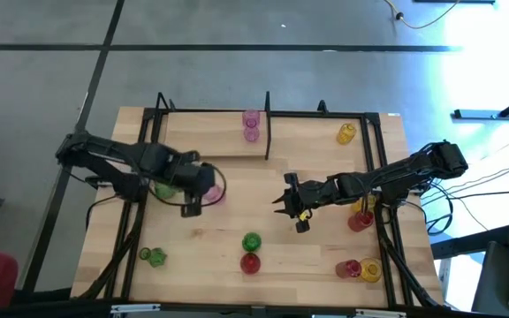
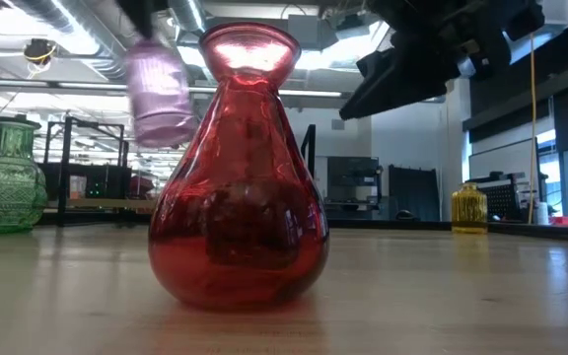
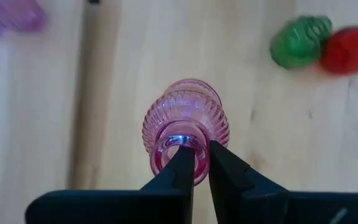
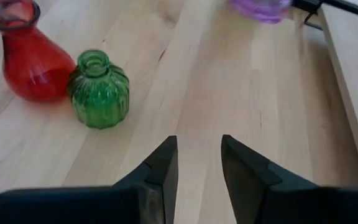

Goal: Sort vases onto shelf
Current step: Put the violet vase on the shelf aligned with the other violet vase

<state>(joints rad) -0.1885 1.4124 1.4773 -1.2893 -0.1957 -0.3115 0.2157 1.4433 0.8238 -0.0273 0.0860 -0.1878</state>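
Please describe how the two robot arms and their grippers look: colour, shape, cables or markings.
Both arms are dark, nearly black, built of jointed segments. The left gripper has two black wedge-shaped fingers tapering to narrow tips. The right gripper has the same black tapered fingers. In the high view a small yellow spot shows near the right gripper, and thin dark cables loop beside both arms.

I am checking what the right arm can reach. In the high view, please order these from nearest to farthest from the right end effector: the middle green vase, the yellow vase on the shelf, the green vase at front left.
1. Middle green vase, just front-left of the right end effector.
2. Yellow vase, on the shelf at the back right.
3. Front-left green vase, far across the table.
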